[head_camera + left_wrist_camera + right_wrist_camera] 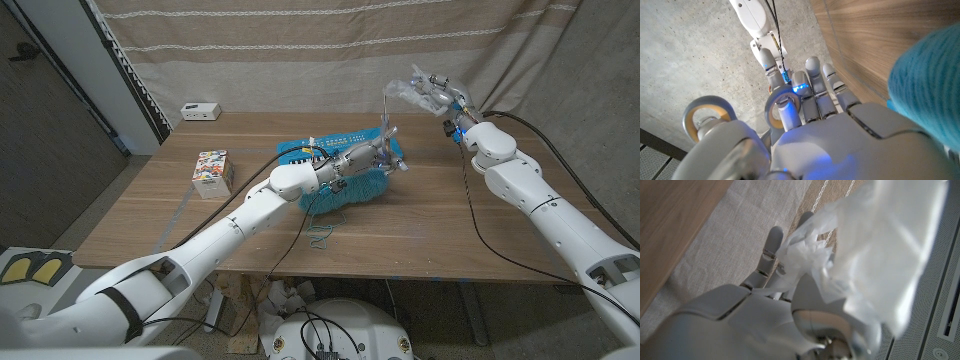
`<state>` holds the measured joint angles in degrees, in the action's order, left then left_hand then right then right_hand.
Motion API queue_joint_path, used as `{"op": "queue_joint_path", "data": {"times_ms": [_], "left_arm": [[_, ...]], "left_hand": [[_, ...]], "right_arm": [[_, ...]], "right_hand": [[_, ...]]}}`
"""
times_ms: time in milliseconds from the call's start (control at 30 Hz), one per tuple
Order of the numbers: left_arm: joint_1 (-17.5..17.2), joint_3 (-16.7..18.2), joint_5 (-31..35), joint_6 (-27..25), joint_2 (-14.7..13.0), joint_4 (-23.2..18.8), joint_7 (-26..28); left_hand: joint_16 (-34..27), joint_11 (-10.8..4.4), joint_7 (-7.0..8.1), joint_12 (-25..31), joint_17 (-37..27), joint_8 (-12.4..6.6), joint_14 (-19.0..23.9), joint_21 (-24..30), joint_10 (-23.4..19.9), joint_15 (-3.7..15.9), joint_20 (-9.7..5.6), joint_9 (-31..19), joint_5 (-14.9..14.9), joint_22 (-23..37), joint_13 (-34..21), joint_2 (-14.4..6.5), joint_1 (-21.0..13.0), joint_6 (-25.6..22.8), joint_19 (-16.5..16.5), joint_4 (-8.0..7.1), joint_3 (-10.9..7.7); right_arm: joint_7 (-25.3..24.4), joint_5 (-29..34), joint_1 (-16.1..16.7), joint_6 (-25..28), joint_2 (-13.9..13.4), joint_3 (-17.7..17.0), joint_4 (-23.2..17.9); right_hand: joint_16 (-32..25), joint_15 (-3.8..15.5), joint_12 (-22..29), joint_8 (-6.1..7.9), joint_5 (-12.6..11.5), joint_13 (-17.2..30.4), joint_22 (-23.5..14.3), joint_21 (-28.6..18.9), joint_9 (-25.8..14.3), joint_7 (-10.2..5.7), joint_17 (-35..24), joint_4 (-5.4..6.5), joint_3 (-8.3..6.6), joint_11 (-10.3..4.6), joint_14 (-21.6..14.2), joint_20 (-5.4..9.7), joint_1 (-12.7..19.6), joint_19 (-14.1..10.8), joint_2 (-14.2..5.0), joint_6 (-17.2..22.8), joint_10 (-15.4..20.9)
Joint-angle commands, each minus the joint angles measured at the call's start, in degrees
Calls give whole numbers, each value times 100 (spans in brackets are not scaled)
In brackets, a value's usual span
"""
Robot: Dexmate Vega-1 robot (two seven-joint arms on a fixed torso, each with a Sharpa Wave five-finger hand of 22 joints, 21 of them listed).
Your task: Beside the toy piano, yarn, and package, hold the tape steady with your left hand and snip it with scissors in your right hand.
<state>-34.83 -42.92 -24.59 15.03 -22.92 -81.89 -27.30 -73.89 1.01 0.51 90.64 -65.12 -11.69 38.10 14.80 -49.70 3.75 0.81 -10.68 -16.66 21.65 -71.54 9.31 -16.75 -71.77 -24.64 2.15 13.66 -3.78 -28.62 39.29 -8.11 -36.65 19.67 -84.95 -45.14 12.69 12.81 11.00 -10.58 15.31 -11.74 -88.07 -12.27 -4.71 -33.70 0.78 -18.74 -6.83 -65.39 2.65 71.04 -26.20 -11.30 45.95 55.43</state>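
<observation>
Left fingers: one finger passes through a handle ring of the scissors; the others lie straight alongside.
Left hand: left hand grips the scissors over the mid-table, just above the yarn.
Scissors axis: blades point up and away, toward the far edge.
Right fingers: clasped on crumpled clear tape.
Right hand: right hand is raised above the table's far right edge, with the tape bunched on its left side.
Tape axis: a loose wad, so I cannot tell.
Yarn: teal yarn touches the blue toy piano; a loose strand trails toward the near edge.
Package: package lies closed, well left of the piano; contents hidden.
Table: wooden table.
</observation>
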Motion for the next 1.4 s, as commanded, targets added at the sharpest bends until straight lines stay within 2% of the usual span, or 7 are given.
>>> {"op": "queue_joint_path", "data": {"times_ms": [33, 300, 833, 1067, 1100, 1400], "left_arm": [[60, -32, 115, 221, 189, 280, 122], [20, -84, 118, 218, 191, 275, 76], [-185, -81, 348, 263, -54, -229, 274], [-164, -83, 427, 291, -95, -239, 290], [-156, -85, 436, 289, -101, -230, 284], [-99, -90, 565, 366, -124, -130, 304]], "left_hand": [[-4, -778, -596, 32, -19, -14, 57, -35, -848, 536, -8, -3, -20, 32, -6, -10, 55, -626, -16, 403, 614], [-17, -779, -591, 33, -44, -16, 50, -37, -855, 540, -8, -3, -23, 31, -6, -9, 58, -632, -14, 402, 614], [4, -776, -582, 33, -17, -6, 41, -43, -834, 539, 4, -2, -27, 30, -6, -6, 86, -606, 1, 390, 618], [-6, -787, -568, 35, -38, -4, 33, -43, -843, 536, 5, -2, -28, 31, -6, -9, 96, -601, 4, 385, 618], [-10, -785, -569, 31, -44, -3, 32, -44, -832, 534, 7, -2, -28, 31, -6, -10, 98, -599, 6, 384, 617], [6, -793, -580, 33, -19, -2, 34, -44, -837, 522, 16, -2, -31, 34, -6, -22, 114, -596, 12, 374, 614]], "right_arm": [[69, 25, 47, 72, -129, 22, -117], [-14, 67, 111, 102, -179, -8, -191], [-22, 8, 103, 161, -142, -16, -205], [-92, 17, 149, 310, -182, -1, -361], [-100, 25, 161, 324, -199, -3, -396], [-258, 222, 266, 531, -398, -9, -698]], "right_hand": [[-27, 57, 7, -7, 6, 19, 4, -21, -7, 39, 1, -13, -9, 29, -33, 903, 36, -52, -13, 18, 9], [-34, 57, 4, -7, 7, 20, 3, -23, -7, 40, 2, -11, -8, 38, -37, 899, 30, -54, -11, 18, 7], [-49, 57, 5, -5, 8, 25, 1, -28, -7, 46, 8, -21, -13, 40, -43, 899, 33, -65, -9, 23, 22], [-56, 56, 4, -4, 8, 26, -1, -33, -7, 50, 8, -24, -14, 36, -46, 901, 35, -73, -10, 26, 24], [-53, 56, 16, -3, 8, 27, 0, -34, -7, 53, 17, -28, -19, 84, -42, 903, 39, -81, -12, 29, 59], [-65, 56, 1, -4, 9, 28, 3, -28, -7, 52, 21, -32, -18, 45, -49, 900, 36, -83, -8, 29, 31]]}}
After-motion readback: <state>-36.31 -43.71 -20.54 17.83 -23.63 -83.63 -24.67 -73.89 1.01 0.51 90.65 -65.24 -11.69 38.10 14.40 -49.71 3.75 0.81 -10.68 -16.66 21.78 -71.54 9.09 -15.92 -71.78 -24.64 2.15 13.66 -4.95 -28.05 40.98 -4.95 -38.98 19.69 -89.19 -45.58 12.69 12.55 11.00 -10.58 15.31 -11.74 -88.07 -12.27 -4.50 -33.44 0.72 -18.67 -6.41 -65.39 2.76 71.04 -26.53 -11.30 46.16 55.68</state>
